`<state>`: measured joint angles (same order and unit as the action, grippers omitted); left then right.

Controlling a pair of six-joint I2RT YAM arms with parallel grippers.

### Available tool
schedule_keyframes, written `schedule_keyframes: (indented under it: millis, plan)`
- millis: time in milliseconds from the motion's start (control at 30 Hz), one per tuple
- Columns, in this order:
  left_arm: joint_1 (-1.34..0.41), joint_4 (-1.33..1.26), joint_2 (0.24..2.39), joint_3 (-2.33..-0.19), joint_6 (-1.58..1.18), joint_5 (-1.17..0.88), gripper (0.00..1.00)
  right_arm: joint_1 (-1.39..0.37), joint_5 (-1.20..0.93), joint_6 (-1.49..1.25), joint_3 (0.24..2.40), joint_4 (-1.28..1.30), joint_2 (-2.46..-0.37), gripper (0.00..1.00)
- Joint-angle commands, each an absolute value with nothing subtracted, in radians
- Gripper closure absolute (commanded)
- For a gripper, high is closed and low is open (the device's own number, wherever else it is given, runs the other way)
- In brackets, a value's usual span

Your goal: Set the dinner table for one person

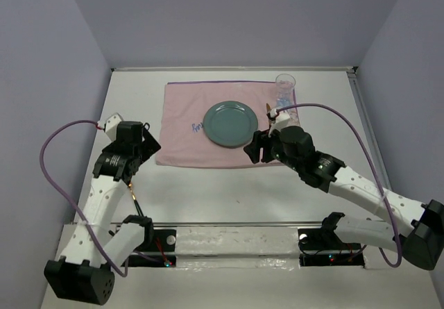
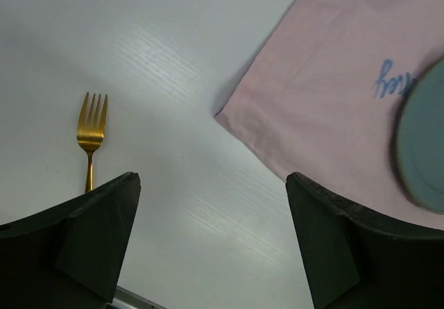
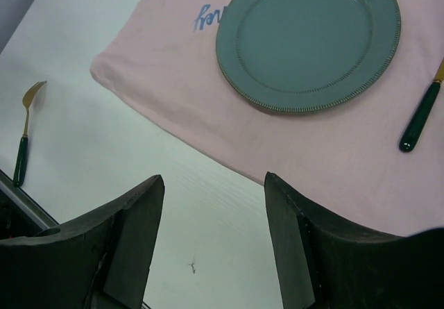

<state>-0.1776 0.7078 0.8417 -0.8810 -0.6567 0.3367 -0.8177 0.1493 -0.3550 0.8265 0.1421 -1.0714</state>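
The dinner table is a large white top. A pink cloth with blue print lies on it, with a teal plate on the cloth. A clear glass stands at the cloth's far right corner. A knife with a green handle lies right of the plate. A gold fork lies on bare table left of the cloth; it also shows in the right wrist view. My left gripper is open and empty over the table by the cloth's near left corner. My right gripper is open and empty at the cloth's near edge.
Grey walls enclose the table at the back and both sides. A taped strip runs along the near edge between the arm bases. Purple cables loop off both arms.
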Motion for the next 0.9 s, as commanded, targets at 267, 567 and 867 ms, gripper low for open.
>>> schedule_keyframes:
  millis: [267,567,867]
  plan:
    - [0.006,0.877,1.12,-0.839,-0.755,0.376,0.24,-0.808,0.153,-0.333,0.773,0.124,-1.06,0.37]
    - [0.132,0.902,1.353,-0.847,-0.716,0.387,0.29,-0.769,0.138,-0.345,0.761,0.106,-1.091,0.37]
    - [0.255,0.827,1.454,-0.836,-0.577,0.319,0.32,-0.747,0.114,-0.35,0.759,0.089,-1.118,0.37]
